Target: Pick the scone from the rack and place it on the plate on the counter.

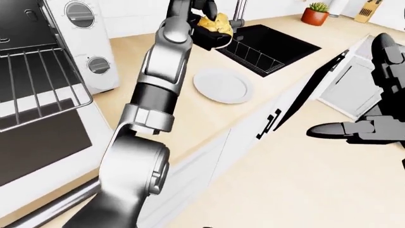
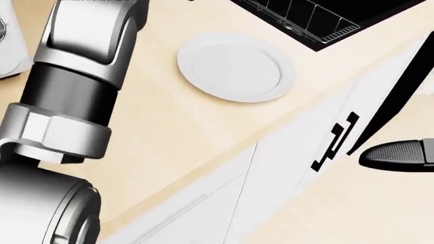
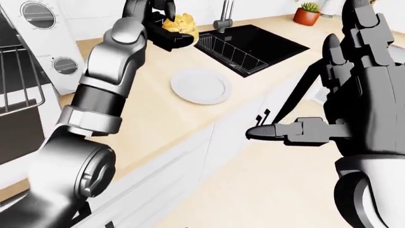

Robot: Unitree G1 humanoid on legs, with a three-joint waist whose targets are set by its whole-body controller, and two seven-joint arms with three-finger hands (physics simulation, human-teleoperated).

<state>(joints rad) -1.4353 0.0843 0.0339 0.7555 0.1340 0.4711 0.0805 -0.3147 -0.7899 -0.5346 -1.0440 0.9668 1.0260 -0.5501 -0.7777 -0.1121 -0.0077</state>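
A: Yellow, crumbly scone [image 3: 178, 22] — I'm holding it in the left robot hand [image 1: 209, 21], dark fingers curling round it, up near the top of both eye views.

B: So the pick is done?

A: Judging by this, yes. The scone is sitting in the robot hand in the air, clear of the oven rack [image 1: 38, 83] at the left edge of the left-eye view. The rack is showing only bare wires.

B: And the plate?

A: White plate [image 2: 236, 66] is lying bare on the pale wood surface [image 2: 169, 137], nothing on it. In the eye views the scone is hanging above and a bit right of the plate, close to the black sink [image 1: 269, 47]. I'm reading that as still short of the drop: carry is underway, placing and letting go are left.

B: Right side?

A: Right robot hand [image 3: 354, 114] is hanging out over the floor beside the cabinets, well apart from the plate, fingers spread, one pointing left, gripping nothing.

B: Risk?

A: The left arm is covering much of the surface in the head view, so I'm judging plate alignment mostly from the eye views.
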